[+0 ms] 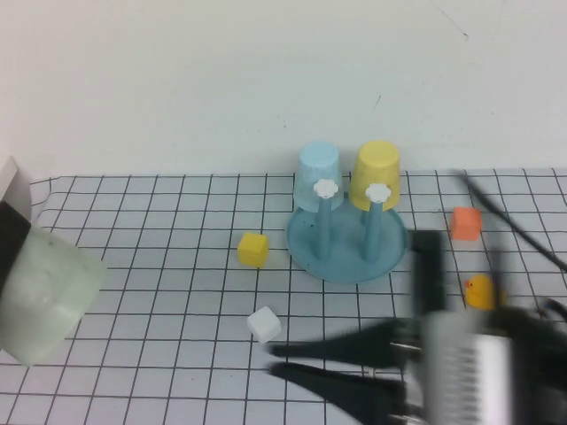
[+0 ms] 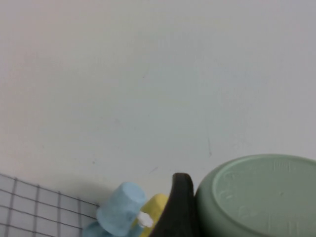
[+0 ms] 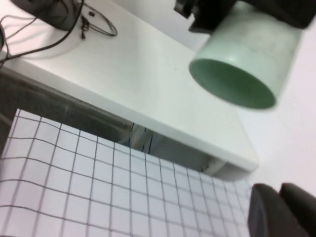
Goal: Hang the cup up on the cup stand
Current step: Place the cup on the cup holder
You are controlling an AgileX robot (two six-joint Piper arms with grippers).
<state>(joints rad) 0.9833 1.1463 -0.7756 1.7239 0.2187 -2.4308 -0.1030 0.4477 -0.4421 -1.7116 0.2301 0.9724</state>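
The pale mint-green cup point(image 1: 44, 297) hangs in the air at the far left, tilted on its side, and my left gripper point(image 1: 13, 248) is shut on it. In the left wrist view a black finger point(image 2: 177, 210) presses against the cup's base point(image 2: 261, 197). The right wrist view shows the cup's open mouth point(image 3: 244, 59). The blue cup stand point(image 1: 347, 246) stands at mid-table with a light blue cup point(image 1: 317, 175) and a yellow cup point(image 1: 376, 173) on its rear pegs. Two front pegs with white knobs point(image 1: 327, 188) are bare. My right gripper point(image 1: 275, 359) is shut and empty high at the front, pointing left.
A yellow cube point(image 1: 253, 249) lies left of the stand and a white cube point(image 1: 264, 324) lies on the table far below my right gripper's tips. An orange cube point(image 1: 465, 223) and a yellow duck point(image 1: 478, 290) lie right of the stand. The grid mat ends at the white back wall.
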